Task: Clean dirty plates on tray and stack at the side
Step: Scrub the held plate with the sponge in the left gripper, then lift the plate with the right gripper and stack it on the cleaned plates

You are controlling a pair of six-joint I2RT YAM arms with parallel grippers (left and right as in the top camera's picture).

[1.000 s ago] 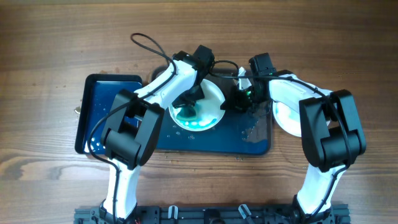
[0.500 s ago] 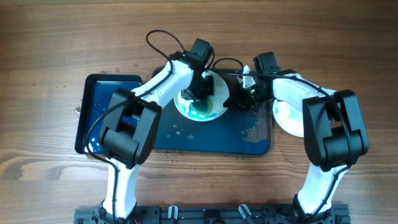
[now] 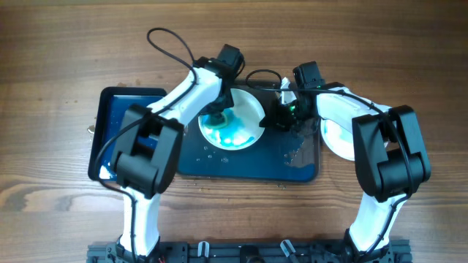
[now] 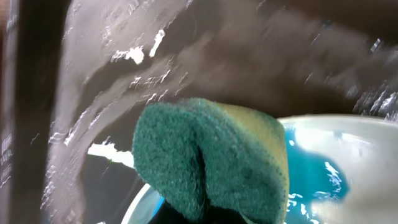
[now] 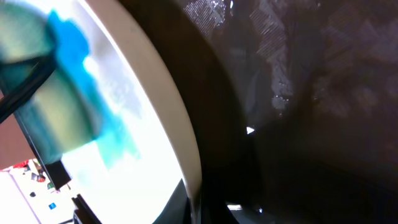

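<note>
Overhead, left to right: a narrow tray (image 3: 117,109) adjoins the large tray (image 3: 241,164); the left gripper (image 3: 217,115) pinches a green sponge (image 4: 211,155) on the smeared plate (image 3: 247,120); the right gripper (image 3: 281,117) clamps its rim; that arm partly hides a second plate (image 3: 338,142).

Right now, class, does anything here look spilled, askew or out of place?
Yes: blue-teal liquid pools on the plate beside the sponge, and droplets plus a pale wet patch lie scattered on the tray. It looks like splashed wash water, not damage.
</note>
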